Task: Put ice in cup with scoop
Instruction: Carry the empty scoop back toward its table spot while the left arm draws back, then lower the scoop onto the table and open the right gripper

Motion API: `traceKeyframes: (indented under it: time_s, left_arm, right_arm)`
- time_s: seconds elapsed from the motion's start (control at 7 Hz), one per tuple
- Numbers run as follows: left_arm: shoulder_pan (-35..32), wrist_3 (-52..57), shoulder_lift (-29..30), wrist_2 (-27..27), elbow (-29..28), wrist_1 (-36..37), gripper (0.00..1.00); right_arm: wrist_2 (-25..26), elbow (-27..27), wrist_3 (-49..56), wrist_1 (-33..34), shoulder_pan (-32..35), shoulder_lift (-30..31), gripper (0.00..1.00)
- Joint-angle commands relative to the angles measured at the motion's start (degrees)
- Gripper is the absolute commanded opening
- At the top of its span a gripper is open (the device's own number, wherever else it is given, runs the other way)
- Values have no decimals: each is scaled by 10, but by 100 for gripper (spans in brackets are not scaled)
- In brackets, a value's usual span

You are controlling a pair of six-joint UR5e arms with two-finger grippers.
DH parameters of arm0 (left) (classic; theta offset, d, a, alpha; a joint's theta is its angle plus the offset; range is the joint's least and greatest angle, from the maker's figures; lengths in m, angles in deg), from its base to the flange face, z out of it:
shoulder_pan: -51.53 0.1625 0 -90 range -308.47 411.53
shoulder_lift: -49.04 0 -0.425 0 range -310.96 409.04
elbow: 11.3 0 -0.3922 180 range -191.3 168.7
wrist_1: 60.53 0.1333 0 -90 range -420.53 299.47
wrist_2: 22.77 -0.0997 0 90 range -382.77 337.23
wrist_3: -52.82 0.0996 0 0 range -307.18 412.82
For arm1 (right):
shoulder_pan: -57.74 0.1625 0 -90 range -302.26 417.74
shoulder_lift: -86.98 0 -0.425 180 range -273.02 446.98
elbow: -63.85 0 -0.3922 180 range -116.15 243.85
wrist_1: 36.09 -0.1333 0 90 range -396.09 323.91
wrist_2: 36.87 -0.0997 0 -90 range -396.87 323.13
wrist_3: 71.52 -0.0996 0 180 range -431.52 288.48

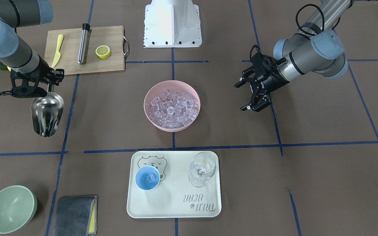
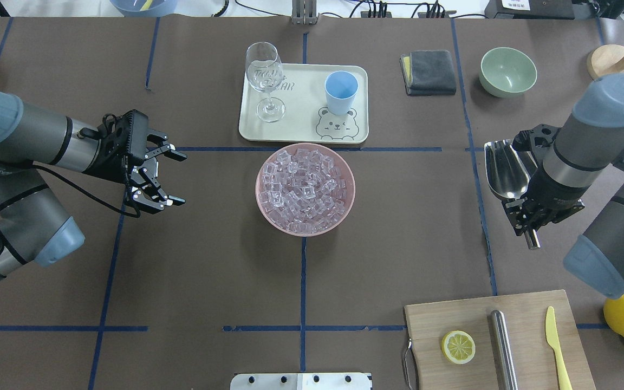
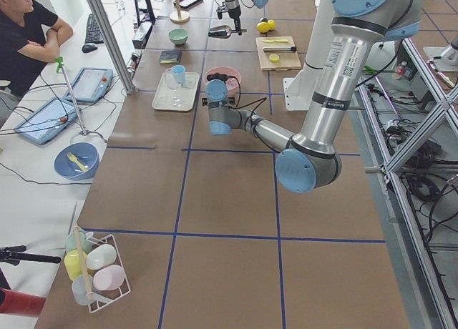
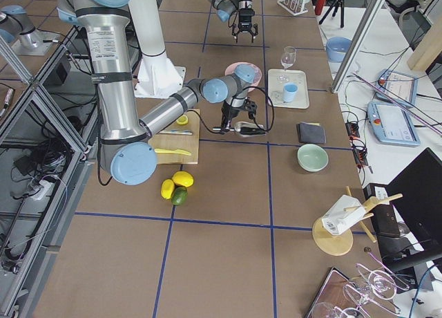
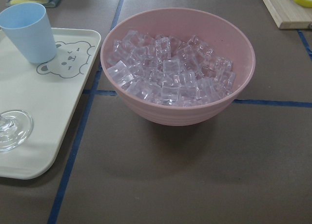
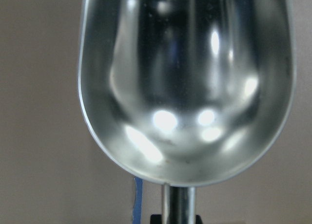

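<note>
Exterior front-facing: right gripper held empty scoop off ice; one cube lay in cup, no more due; left gripper gaped.

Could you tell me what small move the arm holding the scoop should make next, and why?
Probably lower the scoop to the table to set it down: the scoop is empty in the right wrist view, and the cup already holds one cube.
</note>
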Motion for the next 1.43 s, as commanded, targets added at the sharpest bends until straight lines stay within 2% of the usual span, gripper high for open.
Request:
traceKeyframes:
  time_s: [0.0,0.43,0.71,1.29]
  left_arm:
    - [0,0,-1,2,-3,1,100]
    - [2,0,0,2,-2,1,100]
    - [3,0,1,2,0,2,100]
    - [3,-1,2,2,0,2,100]
  right_arm:
    - [-9,-25,0,-1,-11,2,0]
    - [-10,-48,0,-10,-24,-4,0]
    - [-10,-80,-6,-58,-24,0,0]
    - [-36,-87,-12,-59,-22,5,0]
